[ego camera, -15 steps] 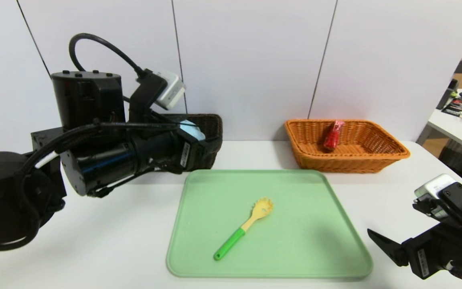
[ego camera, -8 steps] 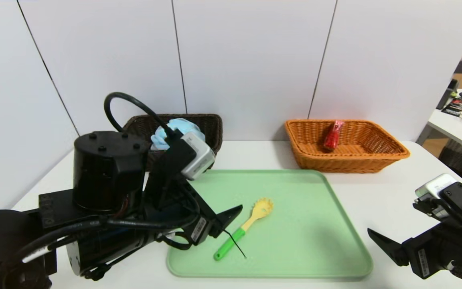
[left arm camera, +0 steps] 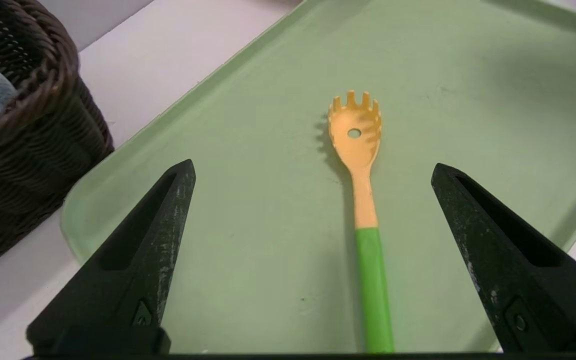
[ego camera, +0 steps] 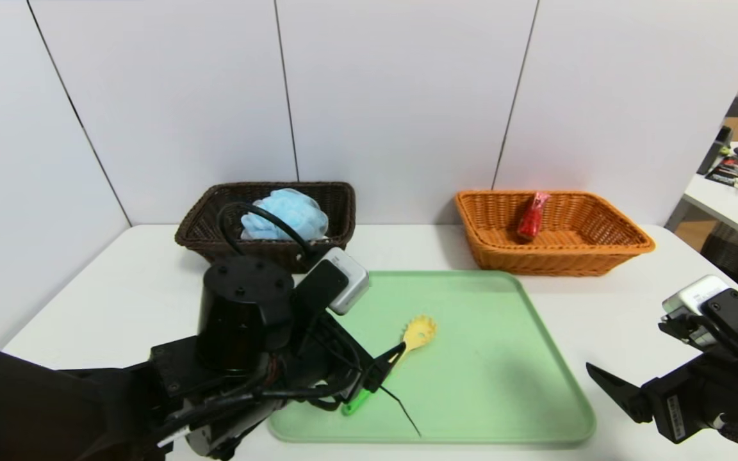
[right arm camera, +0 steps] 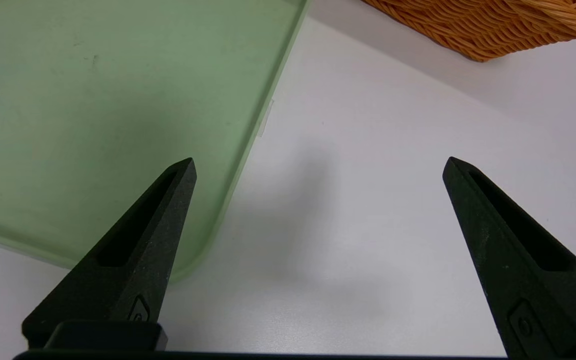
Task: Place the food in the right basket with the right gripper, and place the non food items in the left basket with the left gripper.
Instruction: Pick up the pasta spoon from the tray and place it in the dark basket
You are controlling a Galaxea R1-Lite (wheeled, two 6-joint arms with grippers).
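Note:
A pasta spoon [ego camera: 416,333] [left arm camera: 363,200] with a yellow head and green handle lies on the green tray [ego camera: 503,384] [left arm camera: 248,150]. My left gripper [ego camera: 387,365] [left arm camera: 312,165] hangs low over the tray's near left part, open, fingers either side of the handle without touching it. The dark brown left basket [ego camera: 215,211] [left arm camera: 43,100] holds a blue bundle [ego camera: 286,214]. In the orange right basket [ego camera: 625,237] [right arm camera: 493,25] lies a red packet [ego camera: 531,216]. My right gripper [ego camera: 606,381] [right arm camera: 319,160] is open and empty above the table beside the tray's near right corner [right arm camera: 93,100].
Both baskets stand at the back of the white table [ego camera: 119,288], against the white wall panels. A second table [ego camera: 721,198] with assorted items stands off to the far right.
My left arm has swung from the left basket down and forward to the tray, ending over the spoon's handle. The blue bundle now shows in the basket. The right arm has not moved.

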